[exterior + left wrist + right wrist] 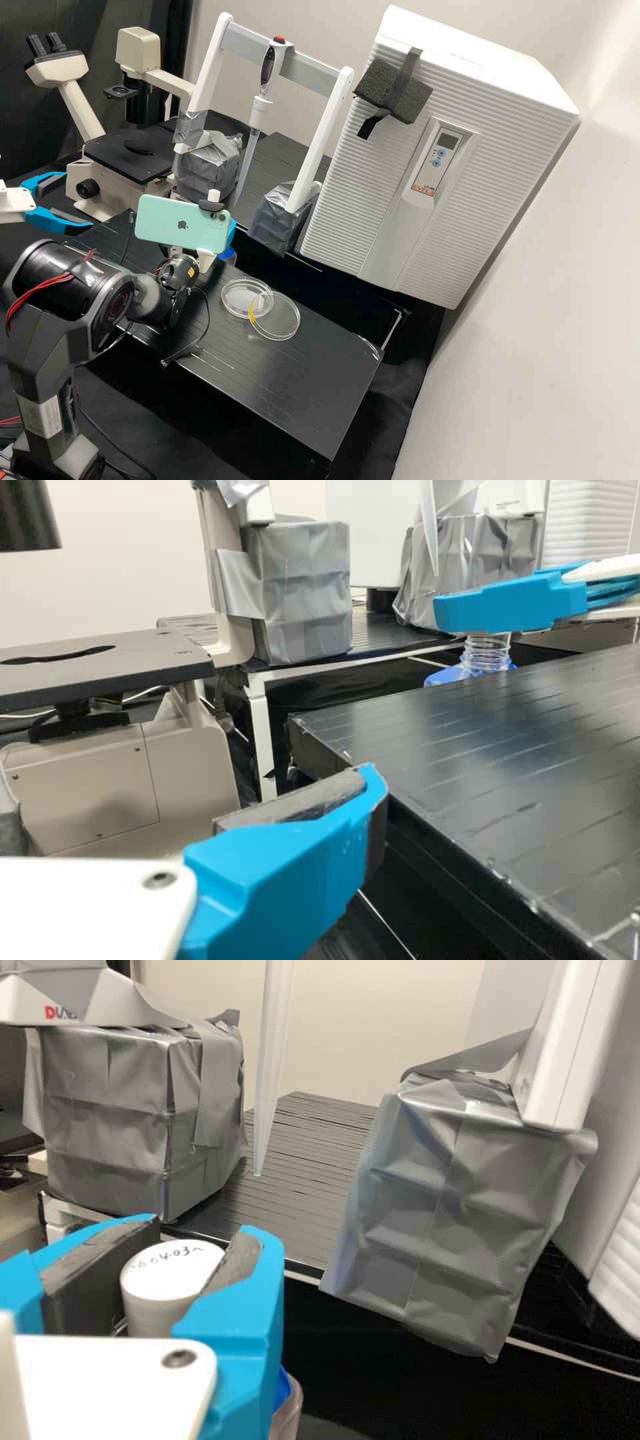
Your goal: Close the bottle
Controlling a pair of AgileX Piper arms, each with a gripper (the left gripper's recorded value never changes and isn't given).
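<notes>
1. Black ribbed tabletop (300,380) with two clear petri dishes (275,327) on it. Grey taped blocks (130,1120) stand beyond the right jaws.
2. The right gripper (160,1260) has its jaws clamped on a white cap (165,1275).
3. The bottle (487,650) stands upright directly beneath those jaws, its threaded neck uncovered and its long axis vertical. Whether the cap already touches the neck cannot be told.
4. The left gripper (67,200) has its jaws spread wide with nothing between them, well apart from the bottle.
5. The right arm is nearer. The coming move likely runs straight down the bottle's axis, then a twist.
</notes>
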